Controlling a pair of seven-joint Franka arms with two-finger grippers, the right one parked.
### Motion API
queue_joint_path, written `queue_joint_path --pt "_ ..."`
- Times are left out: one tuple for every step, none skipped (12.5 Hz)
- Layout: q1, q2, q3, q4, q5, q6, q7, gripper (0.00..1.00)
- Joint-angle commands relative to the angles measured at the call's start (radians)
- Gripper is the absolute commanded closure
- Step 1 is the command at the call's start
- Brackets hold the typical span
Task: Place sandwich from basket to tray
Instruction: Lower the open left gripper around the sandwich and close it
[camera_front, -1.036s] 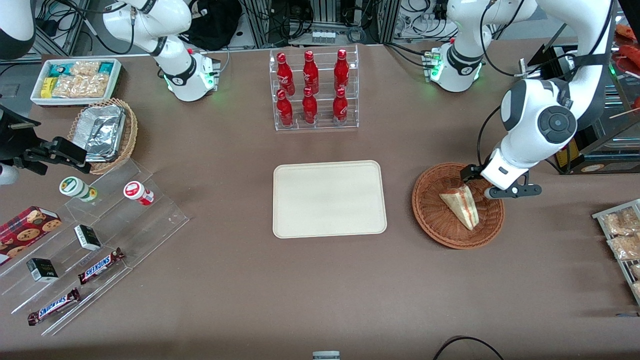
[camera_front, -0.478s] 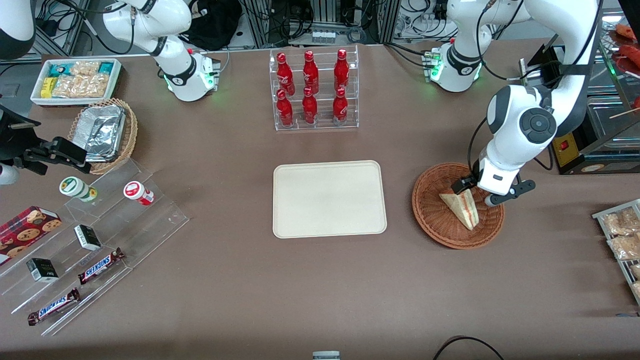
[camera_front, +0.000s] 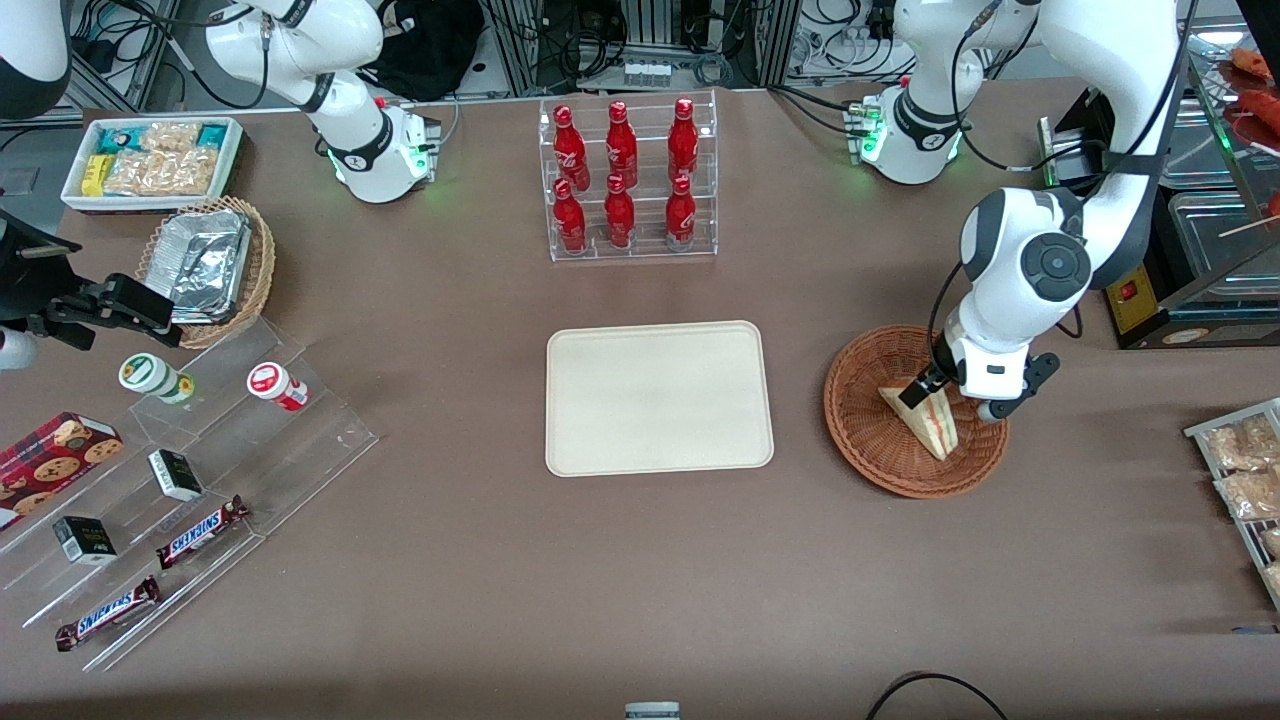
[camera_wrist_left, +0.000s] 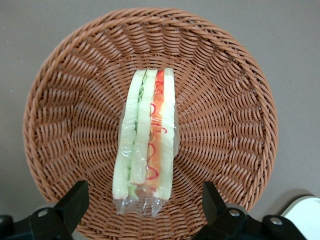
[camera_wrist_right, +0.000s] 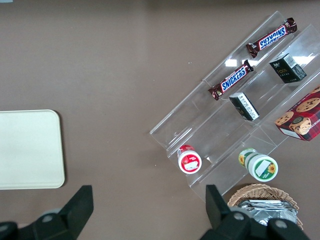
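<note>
The tray (camera_front: 659, 398) is lying flat near the middle of the bench (camera_front: 500, 580), its short sides facing the two ends. Nearer the working arm's end, the basket (camera_front: 868, 440) is sitting beside the tray but apart from it, close to no edge of the bench. The sandwich (camera_front: 925, 420) is resting inside the basket, wrapped in clear film, with its layered edge turned upward and showing red-orange and green filling between pale bread slices. In the wrist view it (camera_wrist_left: 145, 145) is lying across the basket (camera_wrist_left: 225, 100) floor, reaching from the centre toward the rim. The claw (camera_wrist_left: 142, 202) is hanging directly over the sandwich's wide end, its two fingers (camera_wrist_left: 75, 197) spread wide, one on either side of the wedge and touching nothing.
</note>
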Motion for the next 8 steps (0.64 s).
queue_joint_path --pt "-0.004 0.028 0.0 -0.001 0.014 0.028 -0.046 0.0" --pt "-0.004 0.037 0.0 0.002 0.016 0.028 -0.04 0.0" --pt "-0.004 0.051 0.0 0.005 0.019 0.028 -0.033 0.0" --pt "-0.004 0.06 0.0 0.007 0.019 0.028 -0.032 0.0" --pt "-0.002 0.07 0.001 0.008 0.019 0.028 -0.03 0.0" --pt "-0.002 0.073 0.001 0.01 0.021 0.028 -0.026 0.02" --pt "-0.002 0.074 0.001 0.011 0.021 0.028 -0.023 0.17" --pt "-0.001 0.076 0.001 0.016 0.025 0.026 -0.02 0.43"
